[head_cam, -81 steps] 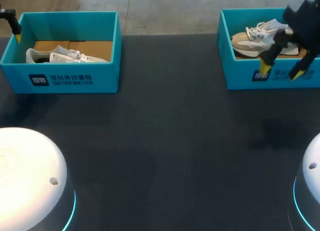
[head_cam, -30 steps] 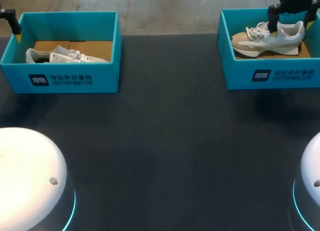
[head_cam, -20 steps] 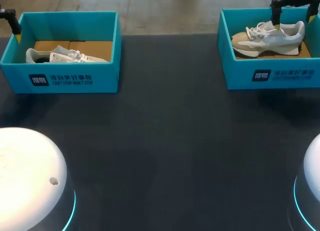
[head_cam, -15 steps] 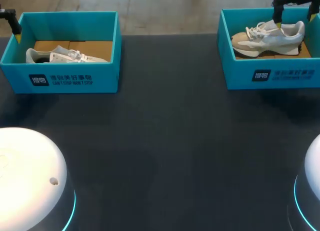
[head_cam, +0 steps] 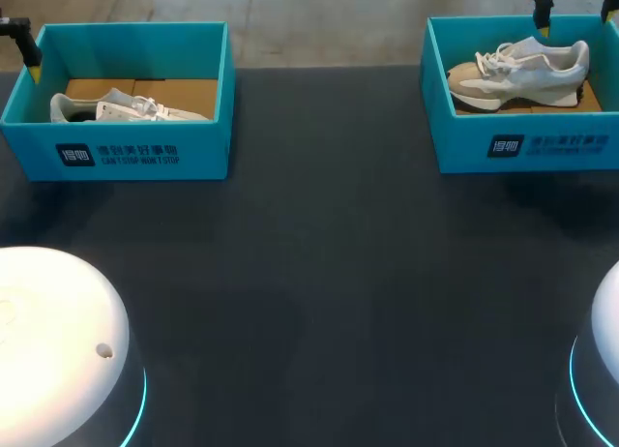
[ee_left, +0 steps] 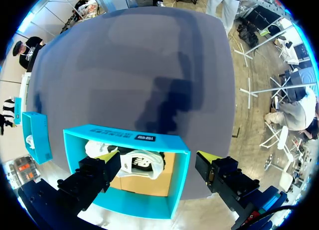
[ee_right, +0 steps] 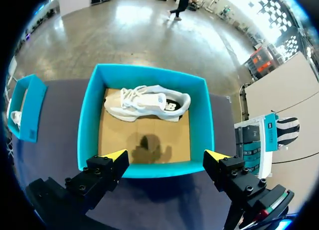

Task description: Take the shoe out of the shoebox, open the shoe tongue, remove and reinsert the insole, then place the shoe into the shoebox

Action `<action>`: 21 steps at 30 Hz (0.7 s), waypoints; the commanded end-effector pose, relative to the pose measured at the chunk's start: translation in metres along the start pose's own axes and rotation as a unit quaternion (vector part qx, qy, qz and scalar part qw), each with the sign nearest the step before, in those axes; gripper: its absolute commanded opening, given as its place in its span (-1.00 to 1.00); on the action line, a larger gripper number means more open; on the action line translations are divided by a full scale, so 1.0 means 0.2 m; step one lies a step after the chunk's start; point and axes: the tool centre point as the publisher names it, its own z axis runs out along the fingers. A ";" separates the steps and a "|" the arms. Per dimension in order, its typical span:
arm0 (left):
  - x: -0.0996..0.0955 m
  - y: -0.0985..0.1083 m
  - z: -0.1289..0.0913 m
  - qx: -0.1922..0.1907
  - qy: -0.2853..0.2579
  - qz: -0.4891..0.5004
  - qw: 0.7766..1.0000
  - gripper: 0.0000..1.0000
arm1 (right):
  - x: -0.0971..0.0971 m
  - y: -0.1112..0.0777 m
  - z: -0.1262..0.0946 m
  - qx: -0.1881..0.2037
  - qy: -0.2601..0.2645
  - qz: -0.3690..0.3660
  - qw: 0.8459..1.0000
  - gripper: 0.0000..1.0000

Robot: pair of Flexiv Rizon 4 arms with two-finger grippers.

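So, the first step has not begun — the shoe (head_cam: 517, 72) lies inside the right box (head_cam: 522, 142), at the far right of the tabletop (head_cam: 319, 292), with its toe to the left and its heel to the right. The right tool (ee_right: 167, 156) hangs high over that box, near its far wall. Its two fingers are spread wide and it holds nothing. The left tool (ee_left: 155, 159) sits at the far left, by the other box (head_cam: 116, 152), which has another shoe (head_cam: 121, 106) in it. It is wide open too, with nothing in it. I think the job now is taking the shoe out. Next, the right tool would need to go down into the box, put one finger on each side of the shoe, squeeze, and lift it up over the wall — without bumping the box.
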 end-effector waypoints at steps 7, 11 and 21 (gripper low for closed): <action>0.00 -0.01 0.00 -0.001 0.001 0.000 1.000 1.00 | -0.04 0.13 0.22 0.006 -0.002 -0.001 1.000 1.00; 0.00 -0.01 0.00 -0.001 0.001 0.000 1.000 1.00 | -0.05 0.16 0.27 0.005 -0.006 0.001 1.000 1.00; 0.00 -0.01 0.00 -0.001 0.001 0.000 1.000 1.00 | -0.05 0.19 0.39 0.025 0.025 0.000 0.999 1.00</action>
